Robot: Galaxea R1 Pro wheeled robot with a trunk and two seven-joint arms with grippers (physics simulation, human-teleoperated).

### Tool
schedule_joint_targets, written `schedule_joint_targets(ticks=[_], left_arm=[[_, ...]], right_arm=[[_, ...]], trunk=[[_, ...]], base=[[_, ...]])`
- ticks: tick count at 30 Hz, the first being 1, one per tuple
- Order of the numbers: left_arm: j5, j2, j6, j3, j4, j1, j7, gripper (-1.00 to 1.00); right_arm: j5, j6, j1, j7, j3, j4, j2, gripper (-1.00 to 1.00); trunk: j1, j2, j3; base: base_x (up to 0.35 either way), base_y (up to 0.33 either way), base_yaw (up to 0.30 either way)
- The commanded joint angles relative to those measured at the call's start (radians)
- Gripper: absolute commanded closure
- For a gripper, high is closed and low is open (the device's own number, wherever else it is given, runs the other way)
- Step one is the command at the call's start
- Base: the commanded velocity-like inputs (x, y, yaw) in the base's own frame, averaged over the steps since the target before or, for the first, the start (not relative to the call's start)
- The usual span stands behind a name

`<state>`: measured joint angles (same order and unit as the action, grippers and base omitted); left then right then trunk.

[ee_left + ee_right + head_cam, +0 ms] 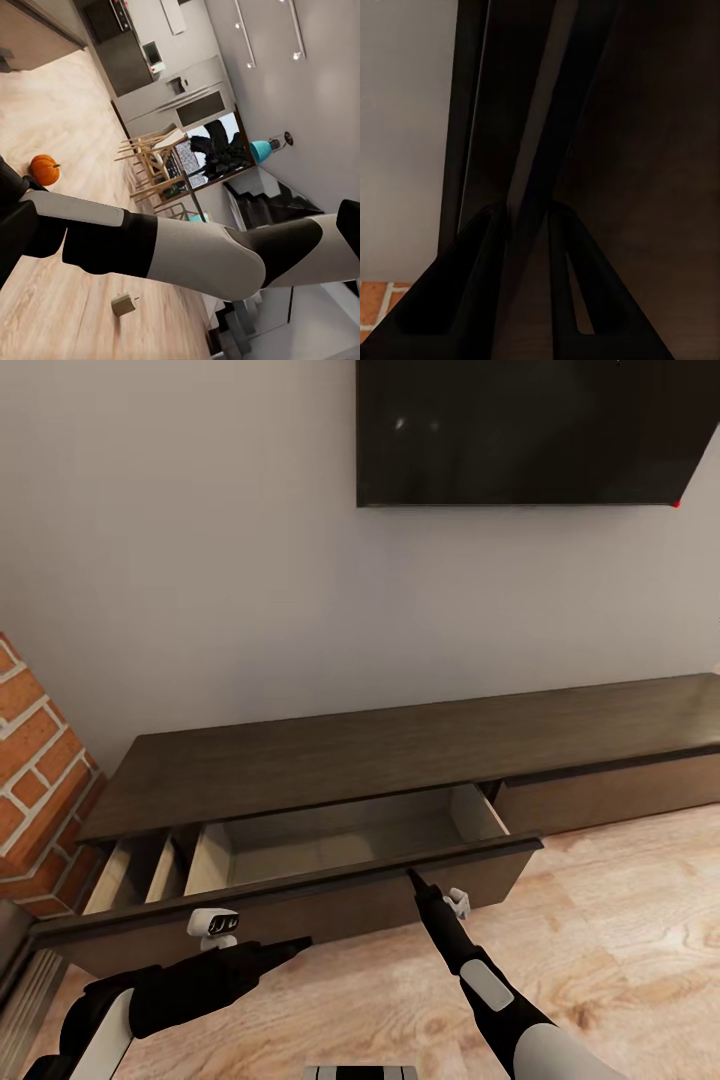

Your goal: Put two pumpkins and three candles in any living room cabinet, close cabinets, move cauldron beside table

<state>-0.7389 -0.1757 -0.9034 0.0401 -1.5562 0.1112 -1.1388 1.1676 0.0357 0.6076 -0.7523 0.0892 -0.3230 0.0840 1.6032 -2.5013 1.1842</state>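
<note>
Head view: the long dark-brown wooden cabinet [400,760] stands under the black wall-mounted TV [540,430] with a drawer pulled out. The right gripper [412,876] meets the drawer's front edge; the left gripper [295,944] hangs beside it — spread unclear. Left wrist view: an orange ribbed pumpkin [44,169] and a stubby beige candle [124,304] lie on the plank floor [67,112]. Right wrist view: the right gripper's fingers [472,277] pinch the dark panel's edge.

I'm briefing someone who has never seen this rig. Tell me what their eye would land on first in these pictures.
First, the long dark-brown cabinet along the wall under the black TV, with one drawer pulled out and pale wood inside. The right gripper reaches to that drawer's front edge, its fingers astride the edge in the right wrist view. In the left wrist view, an orange pumpkin and a small beige candle sit on the plank floor.
</note>
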Motion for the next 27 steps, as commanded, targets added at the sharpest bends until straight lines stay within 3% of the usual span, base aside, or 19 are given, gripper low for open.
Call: schedule_joint_targets(ticks=[1,27], left_arm=[[-0.005,-0.001,-0.006,0.001,0.001,0.001,0.000,-1.00],[-0.005,-0.001,-0.006,0.003,0.000,0.001,0.000,-1.00]], right_arm=[[-0.006,0.004,0.000,0.001,0.050,0.002,0.002,1.00],[-0.006,0.004,0.000,0.002,0.050,0.002,0.002,1.00]], trunk=[[0.000,0.000,0.001],[0.000,0.000,0.001]], base=[[-0.001,0.000,0.000],[-0.040,0.000,0.000]])
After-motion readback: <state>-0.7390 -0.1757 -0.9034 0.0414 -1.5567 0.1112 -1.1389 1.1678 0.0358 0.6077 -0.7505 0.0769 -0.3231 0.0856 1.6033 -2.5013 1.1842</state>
